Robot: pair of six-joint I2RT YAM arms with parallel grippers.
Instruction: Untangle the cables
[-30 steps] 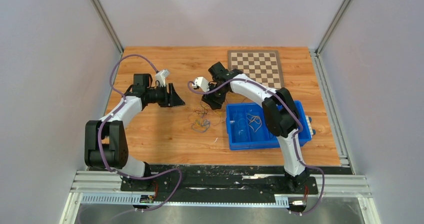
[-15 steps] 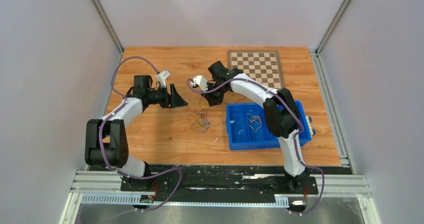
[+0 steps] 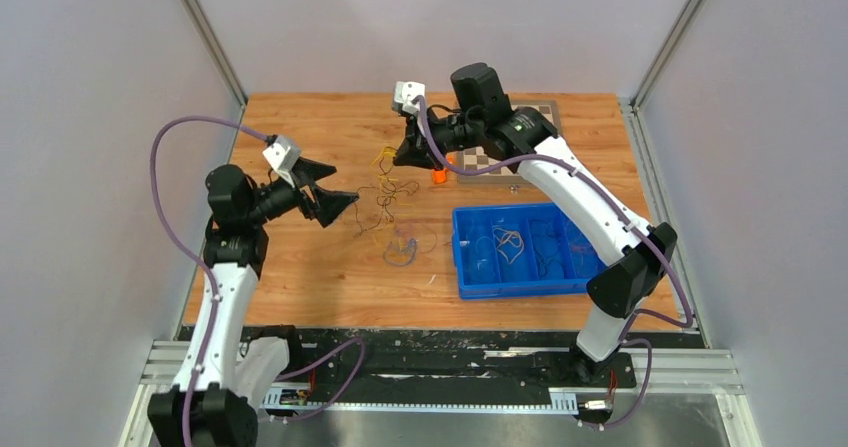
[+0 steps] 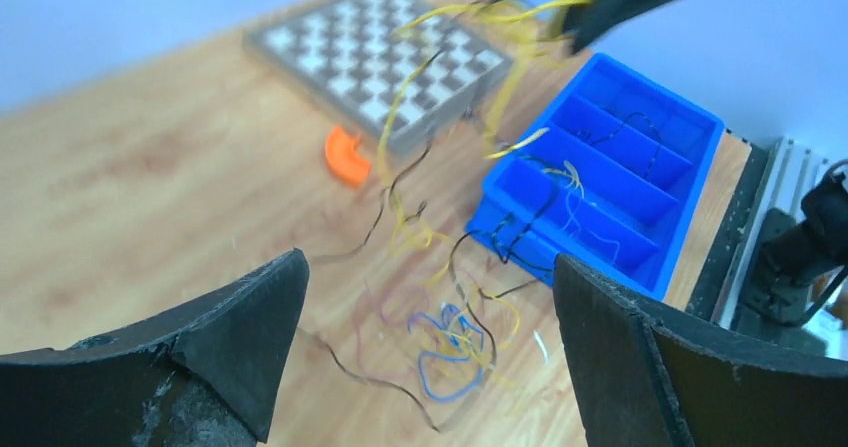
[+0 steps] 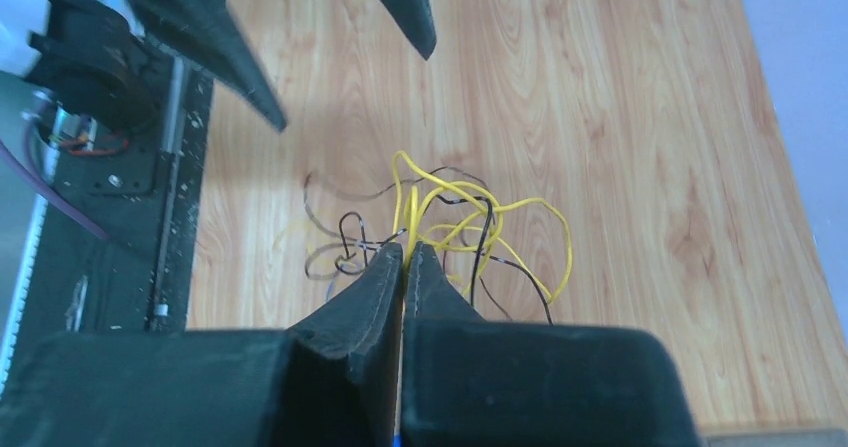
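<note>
**Tangle hangs between my two grippers**

My right gripper is pinched tight on the yellow cable, holding the cables up. They trail down to the purple-blue loop on the table. My left gripper, spread wide and empty, faces the hanging strands close by.

Pale grey walls, wooden table, perhaps soft overhead light.

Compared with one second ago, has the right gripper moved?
Yes. The right gripper has moved away from the blue bin toward the table's far edge, now level with the chessboard, shut on yellow cables.
</note>
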